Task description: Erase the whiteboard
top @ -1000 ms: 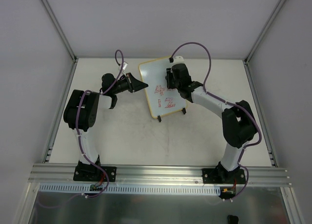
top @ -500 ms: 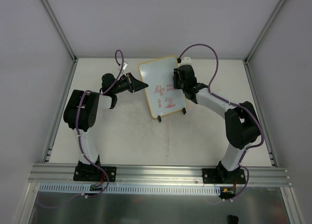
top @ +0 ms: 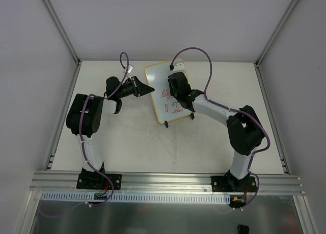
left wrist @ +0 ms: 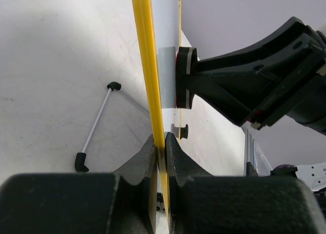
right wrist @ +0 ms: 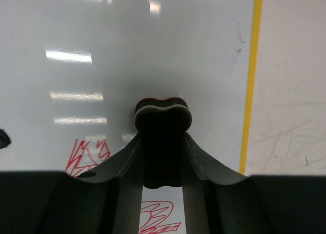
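Whiteboard (top: 158,80) stood propped at the table's (top: 127,142) far middle, with red marks (right wrist: 89,153) on its face. Left gripper (top: 151,88) was pinching the yellow frame (left wrist: 147,66) at the left edge. Right gripper (top: 174,90) was clamped on the eraser (right wrist: 163,114), which pressed flat against the board, close by those marks.

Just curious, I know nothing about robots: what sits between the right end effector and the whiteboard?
A small black eraser, held by the right end effector and pressed against the whiteboard; both wrist views show it.
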`<state>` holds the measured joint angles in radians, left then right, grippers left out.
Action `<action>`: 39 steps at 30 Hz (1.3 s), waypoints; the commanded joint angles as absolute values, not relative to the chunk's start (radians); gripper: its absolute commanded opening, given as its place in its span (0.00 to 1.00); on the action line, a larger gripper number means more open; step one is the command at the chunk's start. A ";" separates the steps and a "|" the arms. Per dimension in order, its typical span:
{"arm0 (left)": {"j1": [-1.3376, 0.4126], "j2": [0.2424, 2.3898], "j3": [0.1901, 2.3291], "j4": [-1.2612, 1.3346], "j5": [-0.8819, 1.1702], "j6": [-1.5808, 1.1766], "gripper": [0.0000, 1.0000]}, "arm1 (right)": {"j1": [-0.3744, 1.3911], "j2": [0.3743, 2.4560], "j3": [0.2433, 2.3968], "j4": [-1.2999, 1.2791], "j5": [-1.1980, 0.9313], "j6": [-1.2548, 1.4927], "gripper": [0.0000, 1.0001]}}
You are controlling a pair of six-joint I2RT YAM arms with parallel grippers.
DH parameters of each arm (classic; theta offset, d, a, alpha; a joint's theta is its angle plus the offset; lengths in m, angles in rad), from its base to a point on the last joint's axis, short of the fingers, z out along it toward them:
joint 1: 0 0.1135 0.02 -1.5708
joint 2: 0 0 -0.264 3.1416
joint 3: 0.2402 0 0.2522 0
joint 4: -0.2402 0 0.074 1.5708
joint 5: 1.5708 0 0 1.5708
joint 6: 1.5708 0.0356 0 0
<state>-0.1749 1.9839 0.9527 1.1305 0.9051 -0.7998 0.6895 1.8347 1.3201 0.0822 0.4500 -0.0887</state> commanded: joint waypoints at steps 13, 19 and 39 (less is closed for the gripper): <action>-0.198 1.954 0.948 1.172 0.939 -0.699 0.00 | 0.851 1.948 1.376 0.069 0.253 -0.002 0.00; -0.198 1.950 0.946 1.172 0.939 -0.699 0.00 | 0.879 1.982 1.368 0.092 0.213 0.057 0.00; -0.198 1.950 0.946 1.173 0.943 -0.699 0.00 | 0.664 1.839 1.165 0.104 0.253 0.061 0.00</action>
